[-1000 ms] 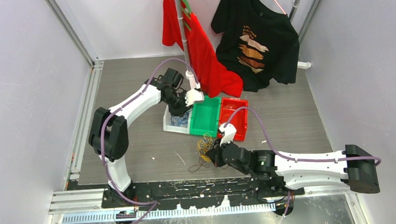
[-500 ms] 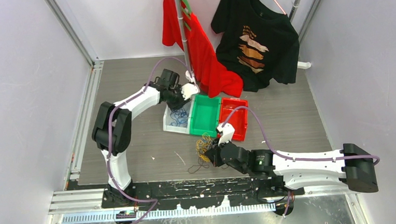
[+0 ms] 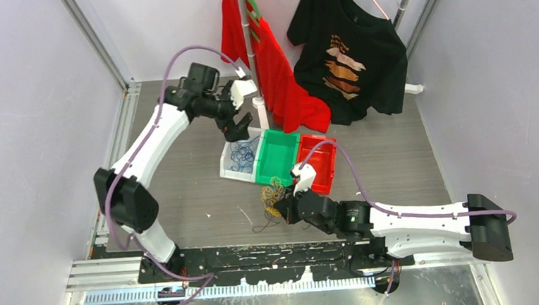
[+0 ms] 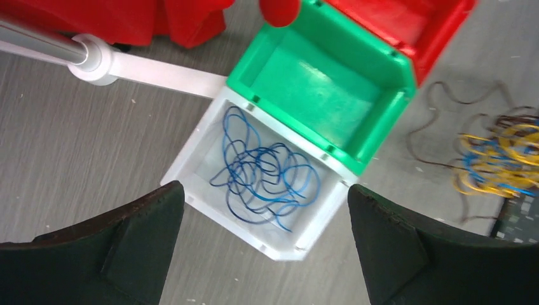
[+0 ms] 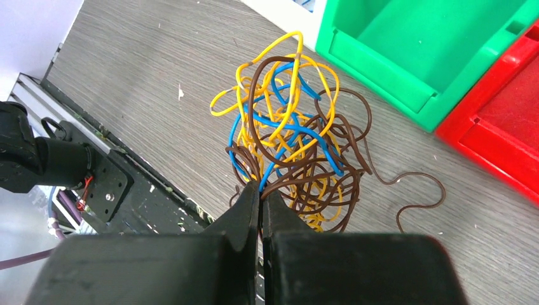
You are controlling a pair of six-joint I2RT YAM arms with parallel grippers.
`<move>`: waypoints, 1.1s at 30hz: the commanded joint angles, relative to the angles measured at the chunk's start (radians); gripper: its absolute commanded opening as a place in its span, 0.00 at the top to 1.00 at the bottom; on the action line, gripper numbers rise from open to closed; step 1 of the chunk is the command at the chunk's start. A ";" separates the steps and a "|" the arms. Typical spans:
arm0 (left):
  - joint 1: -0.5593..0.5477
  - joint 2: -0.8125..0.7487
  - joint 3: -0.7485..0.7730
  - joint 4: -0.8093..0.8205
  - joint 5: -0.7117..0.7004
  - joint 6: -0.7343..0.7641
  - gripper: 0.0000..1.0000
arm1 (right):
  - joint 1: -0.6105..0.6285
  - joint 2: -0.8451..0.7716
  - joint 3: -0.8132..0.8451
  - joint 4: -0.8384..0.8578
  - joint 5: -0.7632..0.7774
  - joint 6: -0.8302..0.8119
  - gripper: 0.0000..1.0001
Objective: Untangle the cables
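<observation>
Top external: three bins [image 3: 277,158], two shirts [image 3: 351,52], one cable tangle [image 3: 273,193].

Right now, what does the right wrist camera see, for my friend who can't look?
The right gripper pinches a tangle of yellow, blue and brown cables over the gray table. A green bin and a red bin sit at the upper right.

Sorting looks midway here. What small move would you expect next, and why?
Probably the left gripper swings over to the tangle to pinch a blue strand. Its fingers stand open and empty above the white bin, where loose blue cables already lie, while the right gripper is shut on the tangle's base, with yellow, brown and blue loops knotted together.
</observation>
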 commanded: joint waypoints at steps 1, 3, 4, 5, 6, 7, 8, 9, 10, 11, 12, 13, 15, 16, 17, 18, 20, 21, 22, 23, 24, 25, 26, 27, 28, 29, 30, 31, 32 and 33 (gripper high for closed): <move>0.020 -0.125 0.027 -0.240 0.167 -0.024 0.00 | 0.004 0.002 0.075 0.069 0.024 -0.050 0.99; 0.020 -0.190 -0.022 -0.277 0.206 -0.010 0.03 | 0.003 0.014 0.096 0.099 0.021 -0.084 0.99; 0.020 -0.225 -0.054 -0.294 0.226 -0.009 0.04 | 0.002 0.023 0.107 0.119 0.016 -0.102 0.99; 0.020 -0.257 -0.089 -0.316 0.247 -0.003 0.06 | 0.001 0.036 0.117 0.144 0.006 -0.119 0.99; 0.020 -0.293 -0.123 -0.343 0.271 0.007 0.08 | -0.002 0.052 0.128 0.169 -0.007 -0.133 0.99; 0.020 -0.326 -0.177 -0.361 0.293 0.012 0.10 | -0.006 0.070 0.139 0.194 -0.021 -0.142 0.99; 0.020 -0.358 -0.219 -0.371 0.307 0.012 0.12 | -0.010 0.090 0.145 0.226 -0.041 -0.147 0.99; 0.020 -0.393 -0.255 -0.370 0.314 0.006 0.12 | -0.013 0.108 0.151 0.260 -0.065 -0.153 0.99; 0.020 -0.424 -0.293 -0.359 0.317 -0.008 0.14 | -0.015 0.129 0.159 0.310 -0.092 -0.168 0.99; 0.020 -0.454 -0.327 -0.339 0.318 -0.021 0.16 | -0.016 0.151 0.169 0.327 -0.119 -0.173 0.99; 0.019 -0.494 -0.355 -0.319 0.319 -0.028 0.17 | -0.017 0.178 0.189 0.347 -0.138 -0.181 0.99; 0.019 -0.531 -0.383 -0.293 0.325 -0.035 0.17 | -0.017 0.202 0.207 0.355 -0.160 -0.187 0.99; 0.019 -0.586 -0.426 -0.241 0.329 -0.045 0.20 | -0.018 0.244 0.235 0.384 -0.213 -0.202 0.99; 0.019 -0.614 -0.444 -0.210 0.320 -0.050 0.22 | -0.018 0.258 0.241 0.405 -0.232 -0.209 0.99; 0.019 -0.628 -0.460 -0.199 0.313 -0.044 0.25 | -0.017 0.271 0.243 0.426 -0.247 -0.215 0.99; 0.019 -0.634 -0.467 -0.203 0.313 -0.027 0.28 | -0.017 0.280 0.247 0.441 -0.256 -0.217 0.99; 0.018 -0.640 -0.471 -0.250 0.326 0.061 0.33 | -0.020 0.296 0.257 0.452 -0.271 -0.218 0.99; 0.018 -0.640 -0.471 -0.274 0.331 0.102 0.35 | -0.022 0.301 0.260 0.456 -0.285 -0.217 0.99; 0.018 -0.643 -0.473 -0.282 0.327 0.129 0.38 | -0.024 0.305 0.266 0.457 -0.301 -0.216 0.99; 0.019 -0.647 -0.478 -0.279 0.316 0.148 0.42 | -0.027 0.308 0.271 0.457 -0.315 -0.213 0.99; 0.019 -0.653 -0.483 -0.266 0.301 0.159 0.44 | -0.029 0.313 0.276 0.456 -0.330 -0.211 0.99; 0.019 -0.662 -0.490 -0.250 0.287 0.173 0.46 | -0.031 0.318 0.278 0.453 -0.340 -0.209 0.99; 0.019 -0.672 -0.498 -0.237 0.277 0.190 0.47 | -0.034 0.320 0.281 0.450 -0.348 -0.208 0.99; 0.019 -0.682 -0.504 -0.226 0.274 0.207 0.48 | -0.036 0.322 0.281 0.452 -0.355 -0.207 0.99; 0.019 -0.692 -0.512 -0.217 0.276 0.224 0.48 | -0.039 0.325 0.280 0.454 -0.360 -0.204 0.99; 0.018 -0.700 -0.517 -0.217 0.280 0.243 0.52 | -0.042 0.325 0.278 0.457 -0.363 -0.200 0.99; 0.016 -0.706 -0.519 -0.221 0.284 0.265 0.57 | -0.047 0.324 0.276 0.459 -0.365 -0.194 0.99; 0.015 -0.709 -0.519 -0.223 0.284 0.276 0.69 | -0.052 0.324 0.275 0.461 -0.366 -0.188 0.99; 0.014 -0.711 -0.518 -0.223 0.278 0.278 0.84 | -0.059 0.324 0.271 0.462 -0.368 -0.177 0.99; 0.014 -0.713 -0.515 -0.223 0.266 0.279 0.96 | -0.067 0.323 0.269 0.462 -0.371 -0.164 0.99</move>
